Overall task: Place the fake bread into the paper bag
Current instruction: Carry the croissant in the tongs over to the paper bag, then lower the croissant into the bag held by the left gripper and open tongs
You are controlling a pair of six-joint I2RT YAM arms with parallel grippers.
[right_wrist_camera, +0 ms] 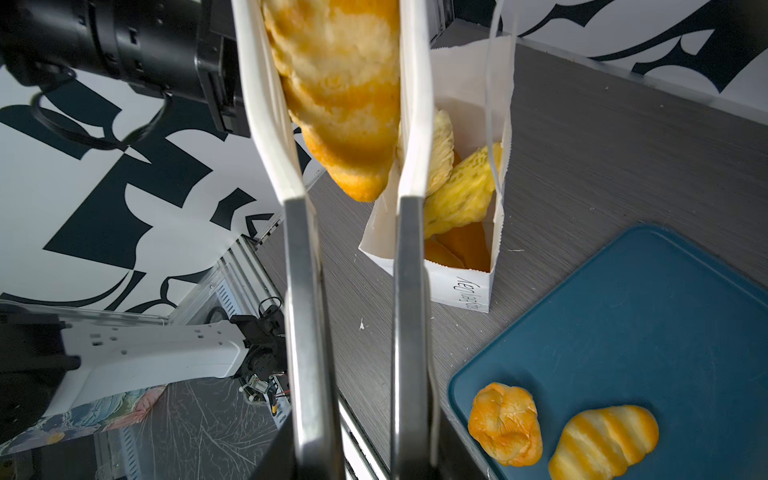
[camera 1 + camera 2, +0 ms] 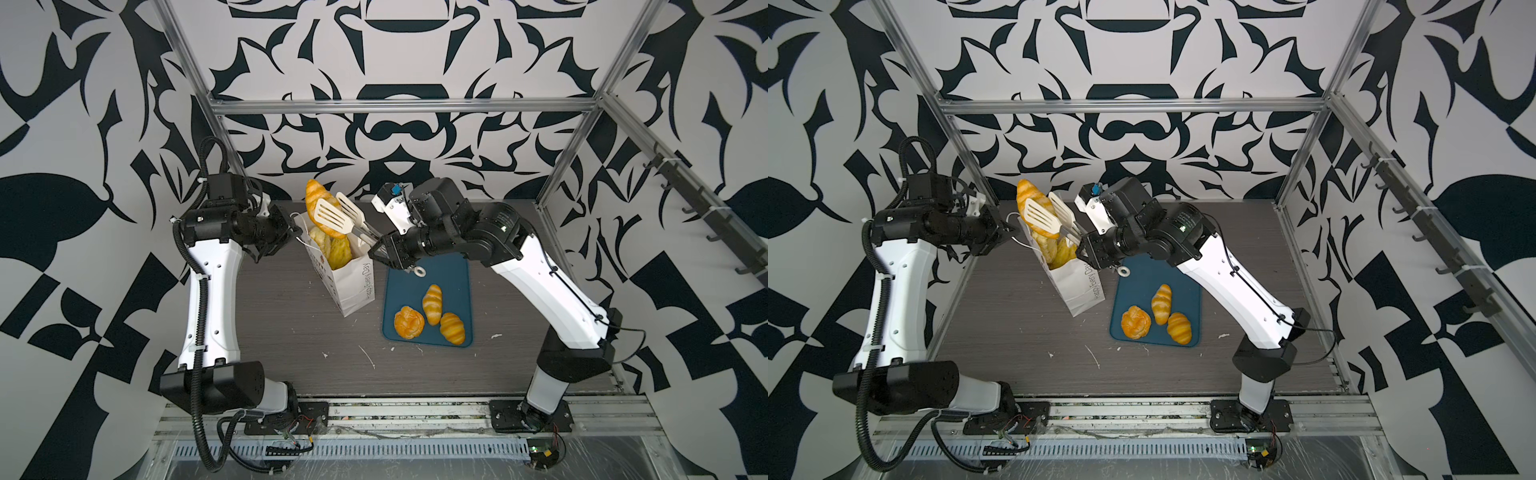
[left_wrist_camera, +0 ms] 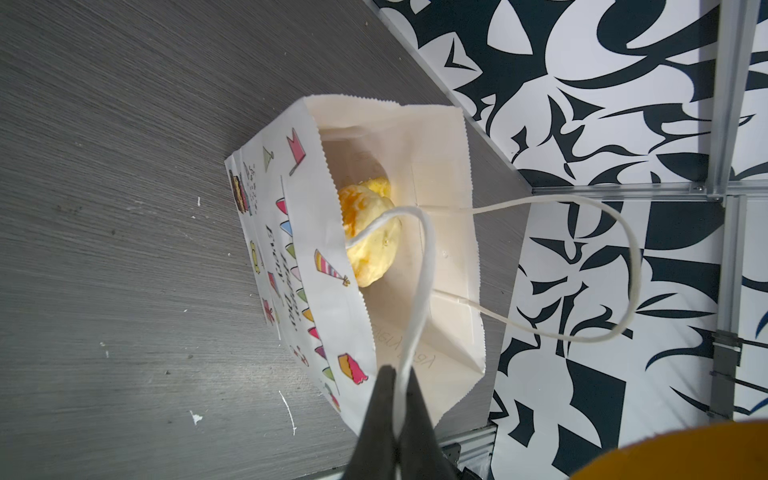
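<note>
The white paper bag stands open on the table with several pieces of fake bread inside it. My left gripper is shut on one of the bag's cord handles at the bag's left rim. My right gripper is shut on the steel arms of white slotted tongs. The tongs clamp a long golden pastry above the bag's mouth, its lower tip pointing toward the opening. A round bun and two croissants lie on the teal tray.
The teal tray lies just right of the bag, under my right forearm. Aluminium frame posts and patterned walls close in the back and sides. A rail with black hooks runs along the right wall. Small white scraps dot the grey table.
</note>
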